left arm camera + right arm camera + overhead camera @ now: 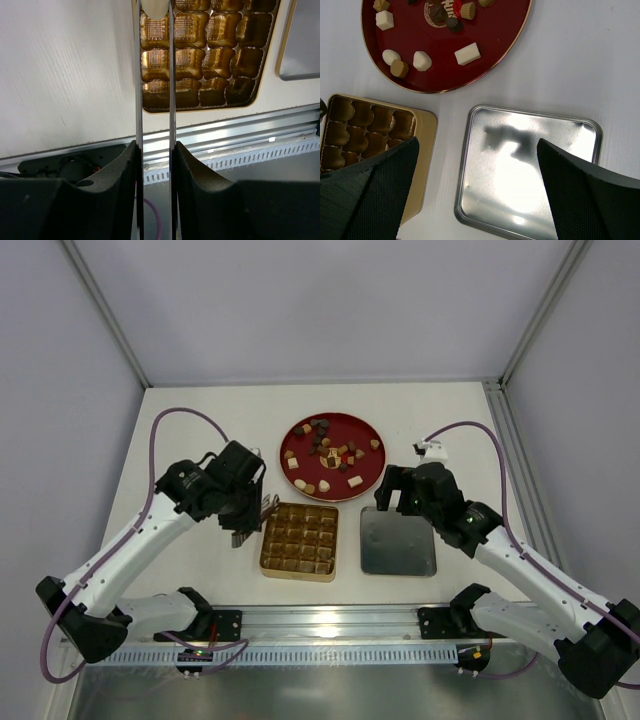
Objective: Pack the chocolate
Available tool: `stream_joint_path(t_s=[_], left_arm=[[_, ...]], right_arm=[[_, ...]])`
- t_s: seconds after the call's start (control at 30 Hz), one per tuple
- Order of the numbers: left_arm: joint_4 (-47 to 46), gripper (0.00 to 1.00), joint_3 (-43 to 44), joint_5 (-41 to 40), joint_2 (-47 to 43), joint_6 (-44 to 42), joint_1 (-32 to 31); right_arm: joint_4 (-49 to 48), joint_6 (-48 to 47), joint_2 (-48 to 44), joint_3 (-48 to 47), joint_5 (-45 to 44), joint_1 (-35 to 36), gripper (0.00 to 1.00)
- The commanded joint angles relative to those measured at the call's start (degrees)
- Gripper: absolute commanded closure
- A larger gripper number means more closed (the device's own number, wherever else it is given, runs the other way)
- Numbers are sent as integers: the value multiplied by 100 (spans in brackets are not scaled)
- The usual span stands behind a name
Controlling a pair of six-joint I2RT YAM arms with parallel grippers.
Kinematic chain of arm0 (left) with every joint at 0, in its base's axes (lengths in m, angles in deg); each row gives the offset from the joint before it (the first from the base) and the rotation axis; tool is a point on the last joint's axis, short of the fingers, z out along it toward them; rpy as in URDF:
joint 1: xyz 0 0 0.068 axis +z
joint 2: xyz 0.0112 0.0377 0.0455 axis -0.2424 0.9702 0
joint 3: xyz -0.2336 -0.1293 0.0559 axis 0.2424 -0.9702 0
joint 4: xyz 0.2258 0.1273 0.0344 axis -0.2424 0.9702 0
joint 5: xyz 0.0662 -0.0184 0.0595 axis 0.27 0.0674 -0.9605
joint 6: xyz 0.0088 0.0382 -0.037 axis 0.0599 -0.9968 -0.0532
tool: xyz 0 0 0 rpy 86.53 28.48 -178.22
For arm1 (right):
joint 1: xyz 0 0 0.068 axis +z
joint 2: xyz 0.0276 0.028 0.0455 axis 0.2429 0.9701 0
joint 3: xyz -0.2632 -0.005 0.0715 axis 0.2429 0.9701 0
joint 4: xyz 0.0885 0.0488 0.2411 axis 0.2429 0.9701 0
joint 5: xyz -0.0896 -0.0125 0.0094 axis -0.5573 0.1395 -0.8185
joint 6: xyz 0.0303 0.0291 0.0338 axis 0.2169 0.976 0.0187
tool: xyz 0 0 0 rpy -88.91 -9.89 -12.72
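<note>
Two arms are reaching over the white table [200, 420] in the overhead view. The chocolate [325, 455] is lying scattered on the round red plate [352, 430] at the far middle. The gold gridded box [300, 540] is sitting just in front of the plate, and the silver lid [398, 542] is lying beside the box. The left gripper [268, 506] is hanging at the box's left edge, and the right gripper [397, 502] is hovering over the lid's far edge.

From the left wrist, the left gripper [155, 22] is pinching a cream piece [155, 7] between its two thin blades. The piece is hanging above the left column of the box [220, 55]; whether it is touching a cell I cannot tell. A corner of the lid [300, 45] is showing at the right.

From the right wrist, the right gripper [477, 145] is holding its fingers wide apart with nothing between them, above the lid [530, 170]. Chocolate [467, 53] is resting on the plate [485, 30], and the box [422, 131] is showing empty cells.
</note>
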Motion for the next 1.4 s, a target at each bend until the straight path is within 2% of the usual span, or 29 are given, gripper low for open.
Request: stream_joint_path(t_s=[0.0,1.37], left_arm=[[-366,67,-67,84,-130,91,-29],[-586,62,-287,-127,63,65,-20]], right_arm=[[-203,91,-78,-164,-15,4,0],[-212,126,-175,-103,82,4,0]])
